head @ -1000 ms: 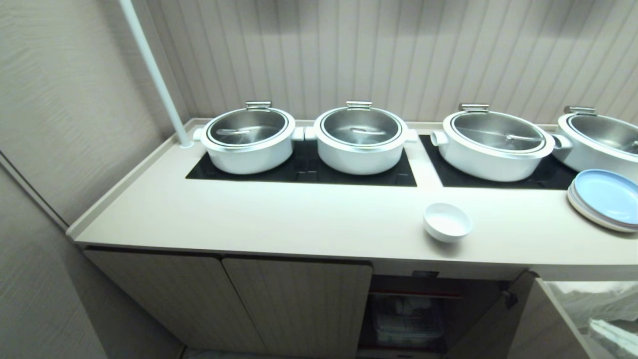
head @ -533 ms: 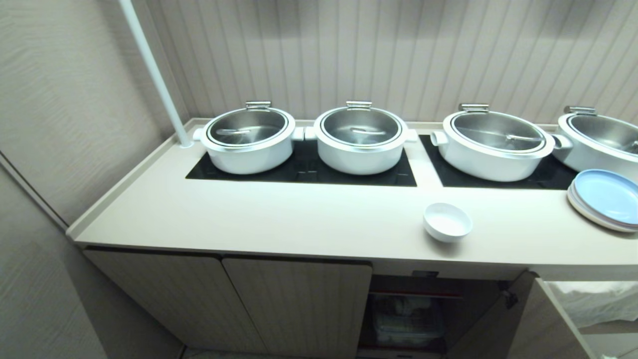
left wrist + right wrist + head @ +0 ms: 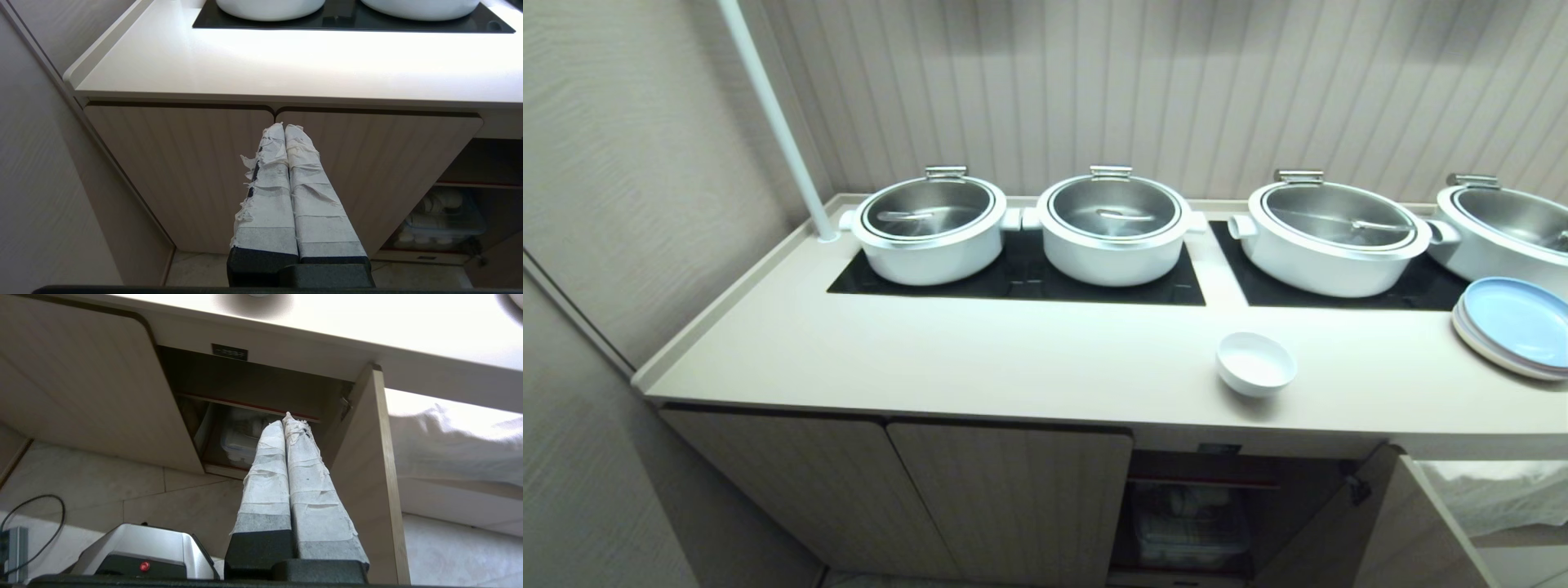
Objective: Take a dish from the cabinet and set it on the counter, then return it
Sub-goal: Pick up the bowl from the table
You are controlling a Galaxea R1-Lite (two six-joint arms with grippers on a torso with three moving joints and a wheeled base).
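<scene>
Head view: bowl (image 3: pixel 1255 363) sits upright on the bench (image 3: pixel 1013 359), near the front edge, just in front of the gap between the two cooktop panels (image 3: pixel 1021 278). Nothing touching it. Neither arm shows in this view. Four white pots with steel lids (image 3: pixel 929 224) line the back; stack of plates (image 3: pixel 1515 325) at the far right, top one light blue.

Cabinet (image 3: pixel 1013 490): two ribbed doors shut on the left, third door (image 3: pixel 367 477) swung open below the bowl. Inside, under a red-edged shelf (image 3: pixel 261 406), a clear tub (image 3: pixel 239 445) (contents too dim to make out). Small black label (image 3: pixel 229 352) above the opening.

Left wrist view: left hand (image 3: pixel 284 126) low in front of the shut doors, taped fingers (image 3: pixel 304 179) pressed together, holding nothing.

Right wrist view: right hand (image 3: pixel 283 418) down below bench level, aimed at the open compartment, taped fingers pressed together, empty. Silver-and-black part with a red button (image 3: pixel 143 555) sits at that frame's lower edge above the tiled floor (image 3: pixel 102 486).
</scene>
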